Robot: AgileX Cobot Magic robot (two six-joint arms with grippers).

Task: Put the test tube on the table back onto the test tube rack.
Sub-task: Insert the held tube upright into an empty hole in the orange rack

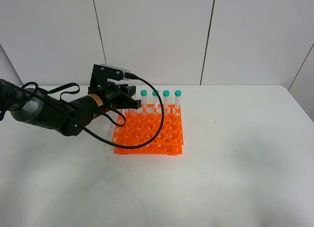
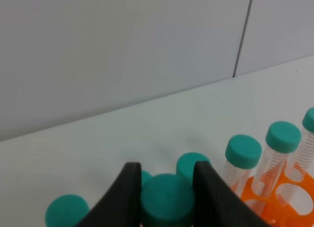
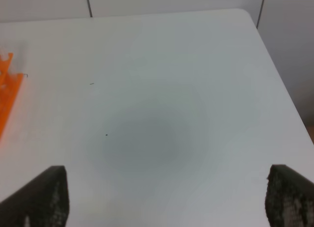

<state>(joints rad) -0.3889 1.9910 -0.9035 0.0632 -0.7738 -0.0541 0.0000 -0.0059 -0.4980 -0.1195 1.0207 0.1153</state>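
**Counter** (image 1: 235,178): the white surface carrying everything, extending well past both end effectors.

**Test tube rack** (image 1: 147,133): orange and two-tiered, lying directly under and ahead of the left end effector (image 2: 166,168), whose arm reaches over the rack's rear corner.

**Right end effector** (image 3: 167,192): spread wide and holding nothing. It sits well apart from the rack, probably to leave the other arm room.

**Standing tubes** (image 1: 166,94): a teal-capped row just beside the left end effector. The wrist view shows more caps close on either side of it.

**Test tube** (image 2: 167,200): pinched at its teal cap between the left end effector's closed black fingers. It seems to hang upright so that the pointed tip can drop into a hole.

**Not resolved:** the tube's body and tip are cut off below the wrist view and masked by the arm from above. Whether the tube is already seated in a hole, or which hole, cannot be told.
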